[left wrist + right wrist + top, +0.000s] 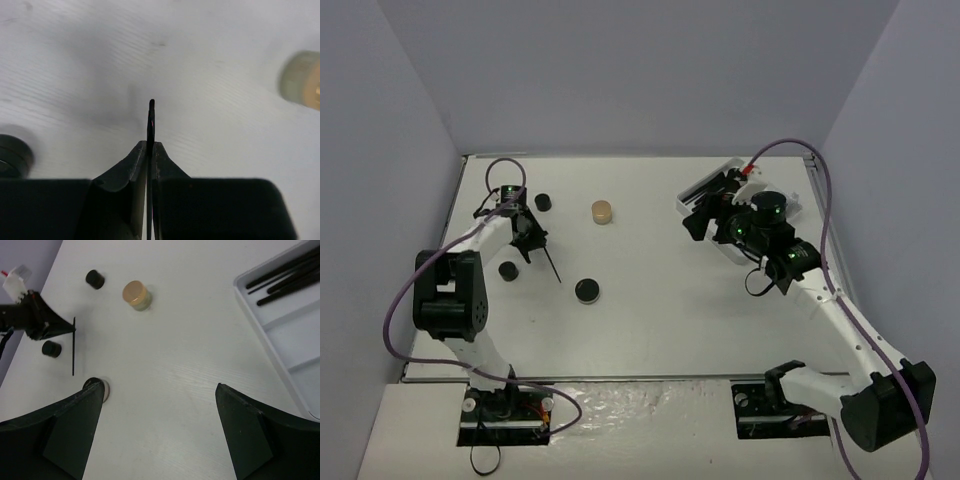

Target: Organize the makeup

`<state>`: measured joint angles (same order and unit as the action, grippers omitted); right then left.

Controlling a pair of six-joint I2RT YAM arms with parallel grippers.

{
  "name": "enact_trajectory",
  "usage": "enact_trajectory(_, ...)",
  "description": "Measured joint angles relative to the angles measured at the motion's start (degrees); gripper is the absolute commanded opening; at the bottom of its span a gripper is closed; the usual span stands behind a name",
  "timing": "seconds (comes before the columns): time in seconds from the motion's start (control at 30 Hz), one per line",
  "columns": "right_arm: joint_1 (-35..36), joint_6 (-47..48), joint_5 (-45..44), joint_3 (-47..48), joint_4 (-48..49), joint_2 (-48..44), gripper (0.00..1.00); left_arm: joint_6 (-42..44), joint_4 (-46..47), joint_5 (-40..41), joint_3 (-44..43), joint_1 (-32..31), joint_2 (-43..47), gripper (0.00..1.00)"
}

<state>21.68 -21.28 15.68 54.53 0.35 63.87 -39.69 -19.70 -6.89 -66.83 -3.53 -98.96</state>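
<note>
My left gripper (151, 145) is shut on a thin black pencil (151, 114), whose tip pokes out past the fingertips above the table. From above, that left gripper (528, 240) sits at the far left, and the pencil (552, 266) slants down to the right from it. Around it stand three black round pots (543, 201) (508, 270) (586, 290) and a tan round jar (603, 212). My right gripper (160, 386) is open and empty over bare table. The tan jar (136, 294) and the pencil (73, 346) lie ahead of it.
A white divided tray (300, 365) lies at the right with several black brushes (285, 267) in its far compartment. From above, the right arm hides much of the tray (798, 203). One black pot (98, 388) is half hidden behind my right gripper's left finger.
</note>
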Motion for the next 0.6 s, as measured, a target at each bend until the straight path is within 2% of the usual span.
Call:
enact_trajectory(0.13,6.7,0.6,3.4,3.2,3.1,4.6,0.87,-1.3,4.9,-4.4,0.6,-5.7,8.8,0.0)
enact_trajectory(0.27,9.5,-0.2,6.8,4.3,6.3,8.6,0.84,-3.0,11.5,-9.1,1.3,-10.1,16.3,0.0)
enact_trajectory(0.6,14.9,-3.5,13.5,7.5,13.9,16.6,0.65,-7.9,25.8,-18.2,5.3,-14.9,22.5,0.0)
